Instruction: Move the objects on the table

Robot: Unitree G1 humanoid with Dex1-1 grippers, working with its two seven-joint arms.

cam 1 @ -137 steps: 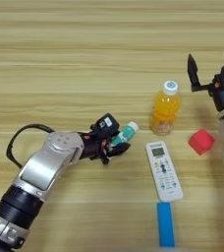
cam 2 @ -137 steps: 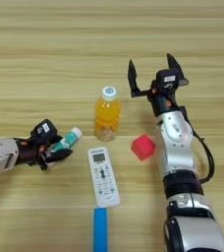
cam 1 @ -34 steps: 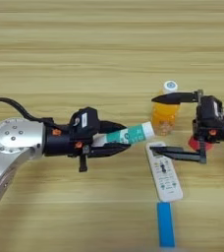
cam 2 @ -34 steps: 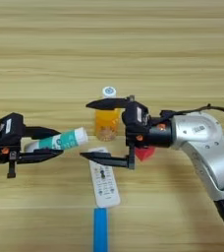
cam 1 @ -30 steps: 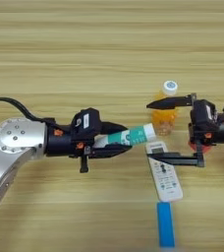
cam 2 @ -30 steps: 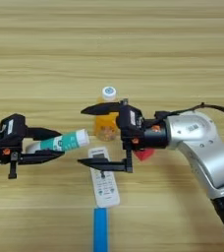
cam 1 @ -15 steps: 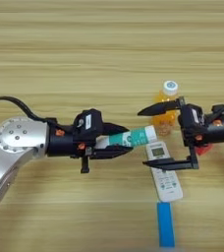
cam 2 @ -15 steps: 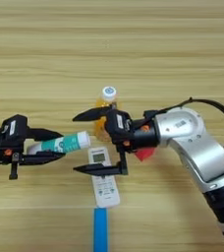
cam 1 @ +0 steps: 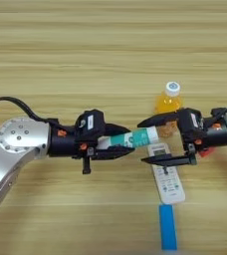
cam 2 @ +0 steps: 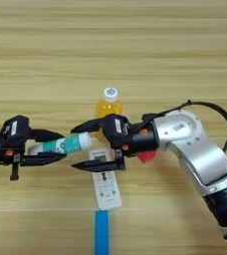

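The left hand reaches in from the left, its two black fingers clamped on the white-and-teal tube, which lies nearly level above the light-brown wooden plank surface with its white end pointing right. The right hand comes in from the right with its fingers spread wide apart, one above and one below the tube's free end; whether either finger touches the tube cannot be told.

The left eye view shows the left arm's grey rounded forearm and black cable almost whole, but cuts the right arm off at its wrist. The right eye view reverses this: the right arm's grey elbow and looping cable are in full sight, and only the left hand with a short stretch of wrist appears at the left edge.

The orange drink bottle with a white cap stands upright just behind the right hand. The white remote control lies flat under the right hand's lower finger, long axis running towards the camera. The flat blue bar lies just beyond the remote's near end, in line with it. The red cube peeks out from behind the right wrist, mostly hidden.

The planks run left to right and fill both views.
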